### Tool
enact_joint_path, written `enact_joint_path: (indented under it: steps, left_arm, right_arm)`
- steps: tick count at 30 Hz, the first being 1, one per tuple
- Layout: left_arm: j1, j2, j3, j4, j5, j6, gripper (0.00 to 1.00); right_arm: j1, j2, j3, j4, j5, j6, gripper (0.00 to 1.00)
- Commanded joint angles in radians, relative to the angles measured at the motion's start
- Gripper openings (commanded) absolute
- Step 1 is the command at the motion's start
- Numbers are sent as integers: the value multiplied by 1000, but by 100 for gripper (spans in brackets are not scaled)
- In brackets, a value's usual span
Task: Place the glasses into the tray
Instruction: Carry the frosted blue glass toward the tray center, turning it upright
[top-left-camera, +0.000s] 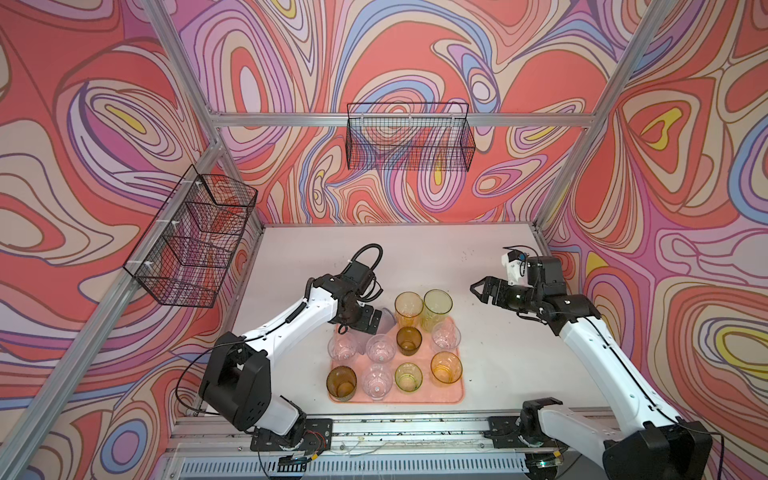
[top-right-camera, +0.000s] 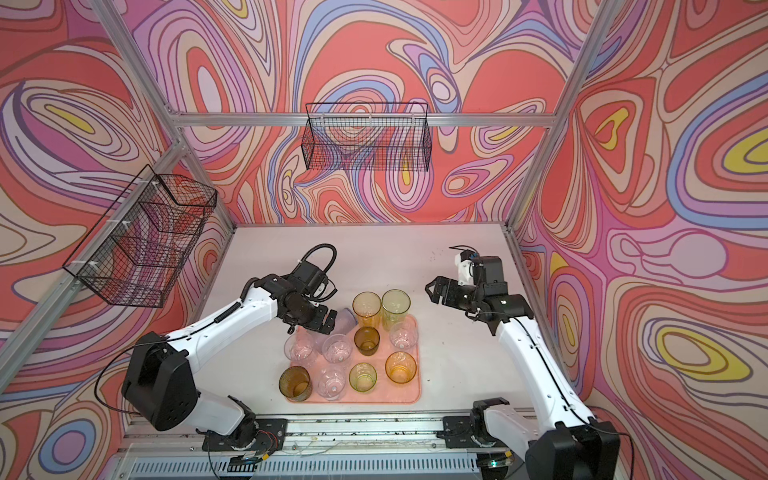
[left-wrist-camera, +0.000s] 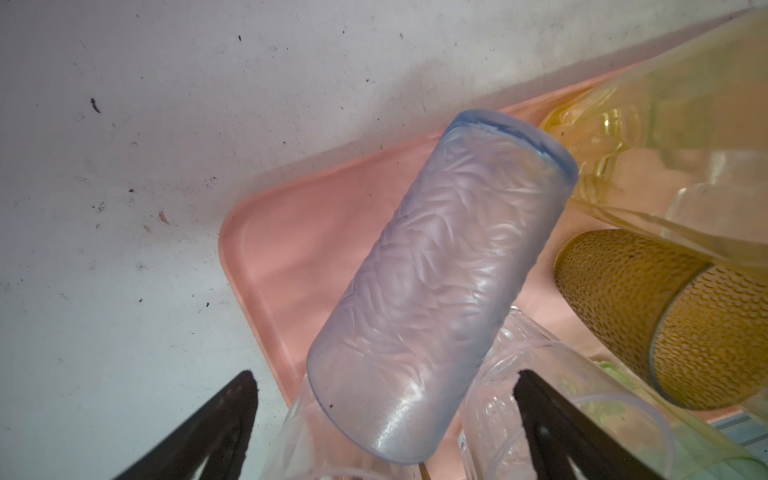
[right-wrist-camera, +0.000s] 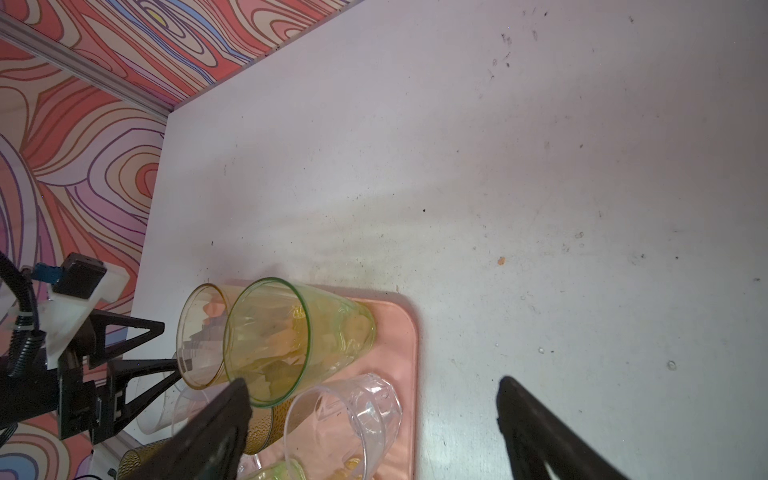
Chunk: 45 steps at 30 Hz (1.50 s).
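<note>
The tray (top-left-camera: 437, 395), at lower centre of the worktop (top-left-camera: 415, 257), is crowded with upright glasses (top-left-camera: 409, 340) out to its rim. A pale blue tumbler (left-wrist-camera: 440, 282) leans tilted over its upper-left corner, ahead of the spread left claw (top-right-camera: 331, 320). The right claw (top-left-camera: 478, 292), also spread, hangs over bare worktop at middle right.

Glasses (top-left-camera: 409, 340) sit on the tray (top-left-camera: 442, 392) at the table's (top-left-camera: 415, 257) front.

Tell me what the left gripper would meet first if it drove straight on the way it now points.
The tall pale blue textured tumbler: it lies straight ahead, between the open fingers of the left gripper, over a corner of the flat salmon-pink tray. How near is unclear.
</note>
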Motion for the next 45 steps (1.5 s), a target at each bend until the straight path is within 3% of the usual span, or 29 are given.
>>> enact_joint_path:
  steps: [1,29,45]
  left_arm:
    - [-9,22,-14,21,-24,12,99]
    - [-39,120,-45,79,-63,3,91]
    - [-57,130,-50,74,-133,24,92]
  right_arm:
    - [-3,-7,-16,8,0,-1,95]
    - [-2,-9,-18,-19,26,-22,95]
    - [-3,-11,-28,-6,26,-26,95]
